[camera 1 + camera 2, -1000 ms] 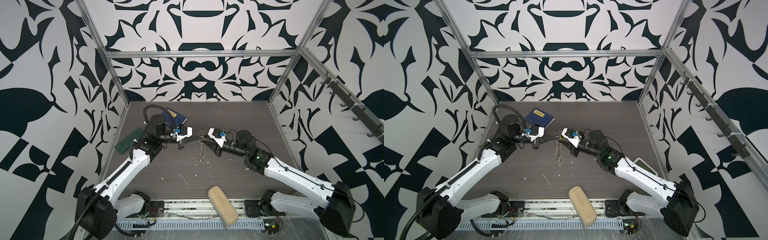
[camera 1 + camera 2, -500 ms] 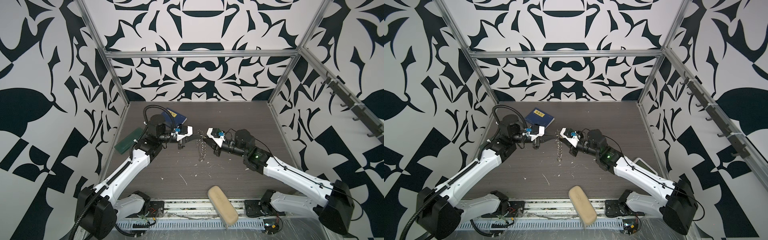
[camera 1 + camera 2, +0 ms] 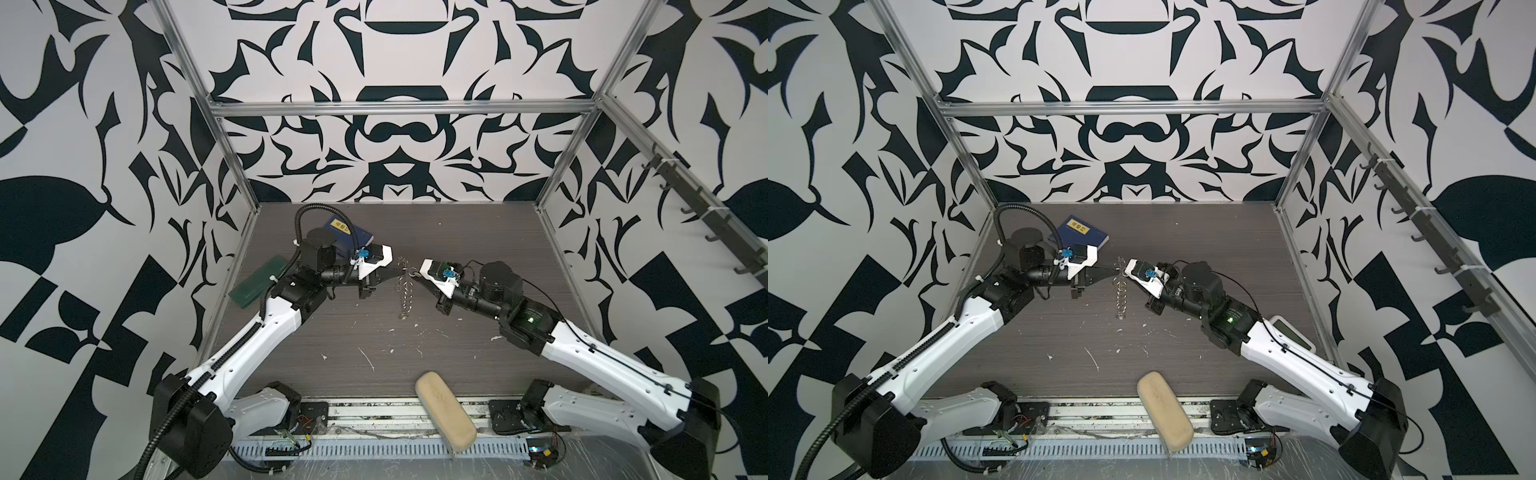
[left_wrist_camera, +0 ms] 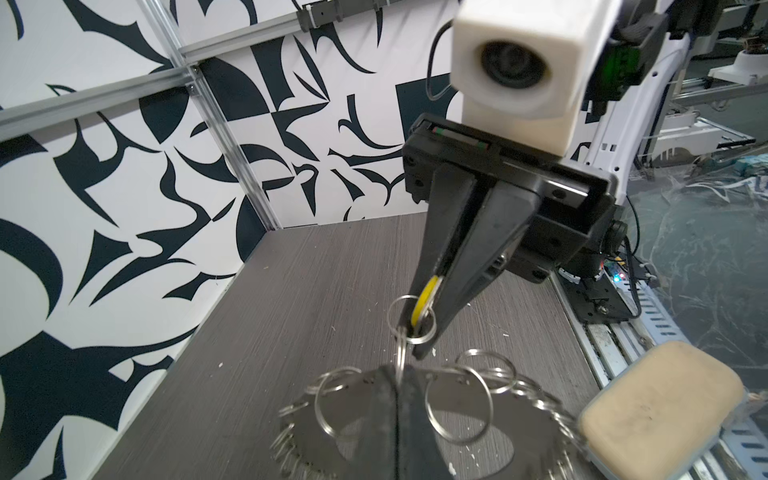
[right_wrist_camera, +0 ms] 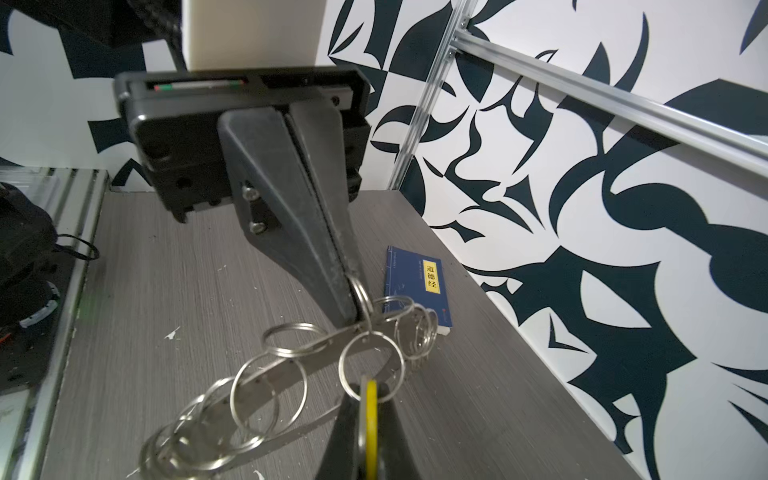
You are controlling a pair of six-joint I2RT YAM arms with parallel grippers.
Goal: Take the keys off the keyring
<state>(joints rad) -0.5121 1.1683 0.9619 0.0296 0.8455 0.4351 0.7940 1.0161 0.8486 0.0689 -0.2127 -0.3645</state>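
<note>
The keyring (image 3: 405,291) is a grey metal disc fringed with silver wire rings, and it hangs edge-on above the table in both top views. My left gripper (image 4: 398,386) is shut on the rim of the disc (image 4: 523,419). From the right, my right gripper (image 5: 369,388) is shut on the yellow key tag (image 5: 371,432). The tag's small silver ring (image 5: 371,365) still links it to the disc's rim. In the left wrist view the tag (image 4: 424,299) shows between the right arm's black fingers (image 4: 465,266). The two gripper tips nearly touch.
A blue book (image 3: 349,232) lies at the back left and a green pad (image 3: 259,282) by the left wall. A beige case (image 3: 444,419) rests on the front edge. White scraps (image 3: 370,361) dot the dark table (image 3: 478,232). A white device (image 3: 1292,332) sits by the right wall.
My right gripper has closed from partly open onto the yellow tag and edged slightly away from the left gripper. The left gripper has shifted slightly to the right and turned a little, shut on the disc.
</note>
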